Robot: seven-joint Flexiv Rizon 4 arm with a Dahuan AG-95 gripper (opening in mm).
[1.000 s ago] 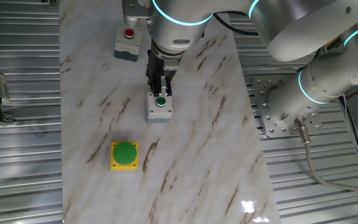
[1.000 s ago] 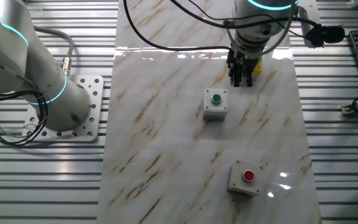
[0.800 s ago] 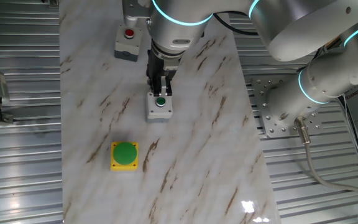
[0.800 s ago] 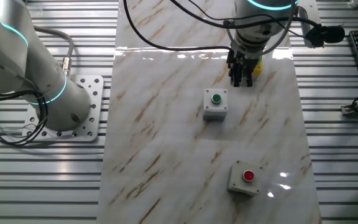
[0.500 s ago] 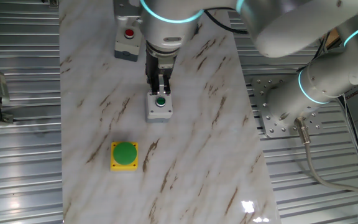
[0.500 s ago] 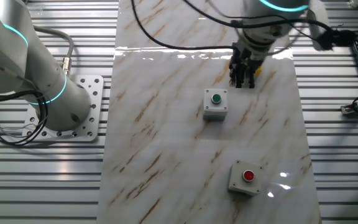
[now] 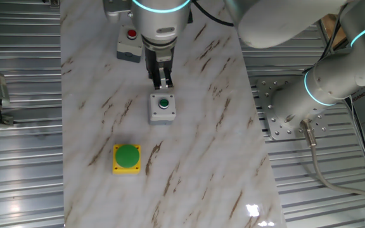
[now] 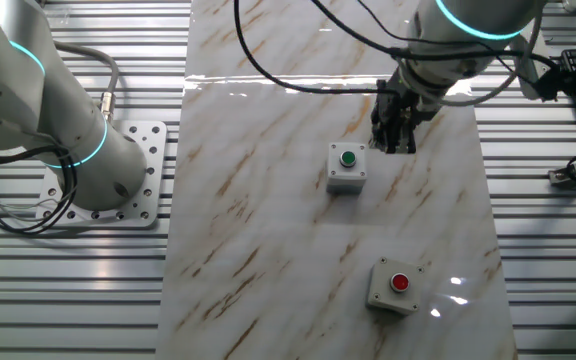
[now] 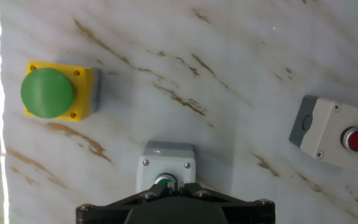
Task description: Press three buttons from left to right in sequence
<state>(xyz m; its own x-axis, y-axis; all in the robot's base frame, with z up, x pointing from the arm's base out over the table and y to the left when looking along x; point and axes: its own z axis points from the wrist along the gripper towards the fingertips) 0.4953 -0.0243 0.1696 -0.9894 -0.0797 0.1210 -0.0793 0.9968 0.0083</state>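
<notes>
Just beside gripper: dark-green button box.

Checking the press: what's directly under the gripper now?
In the fixed views the gripper hangs over bare marble table, beside the grey dark-green button box. Its fingertips are at the bottom of the hand view.

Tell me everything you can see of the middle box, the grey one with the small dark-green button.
The grey box with the dark-green button is a small square housing with a lighter lid, screws at its corners and a round dark-green button ringed in silver at its centre. It sits flat and upright on the marble-patterned table, between the other two boxes. Nothing touches it; the gripper hangs raised beside it.
</notes>
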